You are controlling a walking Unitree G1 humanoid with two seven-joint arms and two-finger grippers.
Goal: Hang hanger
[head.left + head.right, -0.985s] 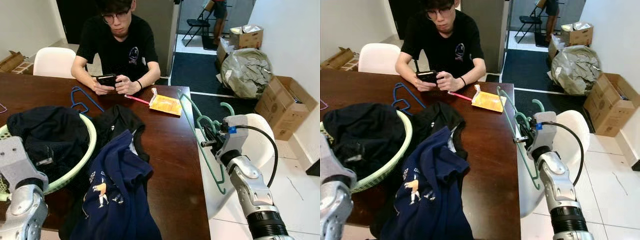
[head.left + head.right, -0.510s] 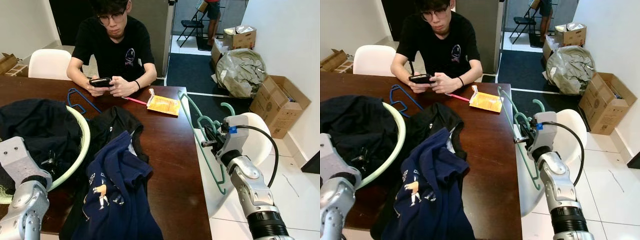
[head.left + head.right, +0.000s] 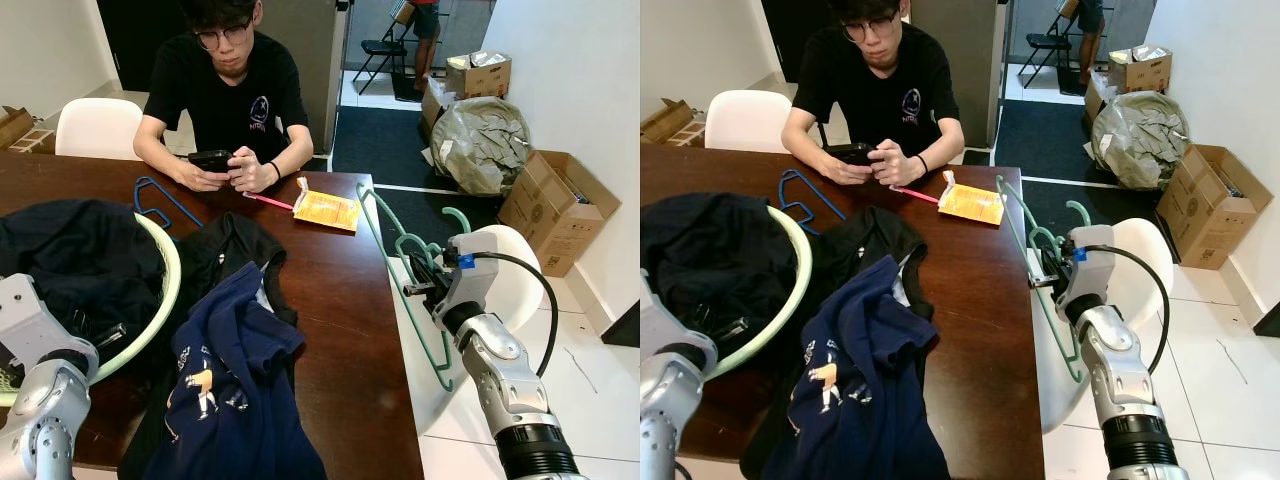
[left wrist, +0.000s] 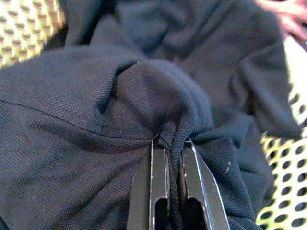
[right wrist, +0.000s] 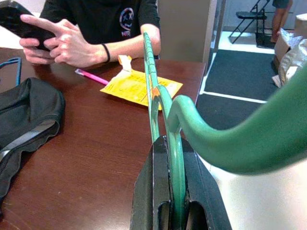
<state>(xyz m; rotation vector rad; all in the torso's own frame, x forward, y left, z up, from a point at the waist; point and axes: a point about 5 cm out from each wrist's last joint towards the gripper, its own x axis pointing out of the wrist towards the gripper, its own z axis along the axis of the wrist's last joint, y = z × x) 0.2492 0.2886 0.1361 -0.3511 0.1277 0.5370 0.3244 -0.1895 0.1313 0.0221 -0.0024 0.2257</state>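
Right hand (image 3: 413, 275) pinching green plastic hanger (image 3: 400, 275) beside dark wooden table (image 3: 340, 300), keeping it clear | left hand (image 4: 168, 143) clamping dark garment (image 4: 120, 96) in basket (image 3: 165, 290), readying for hanging

Person (image 3: 232, 95) seated at desk (image 3: 340, 290) w/ phone (image 3: 213, 159); yellow packet (image 3: 327, 210), pink pen (image 3: 270, 200) nearby; boxes (image 3: 552, 207) on floor.
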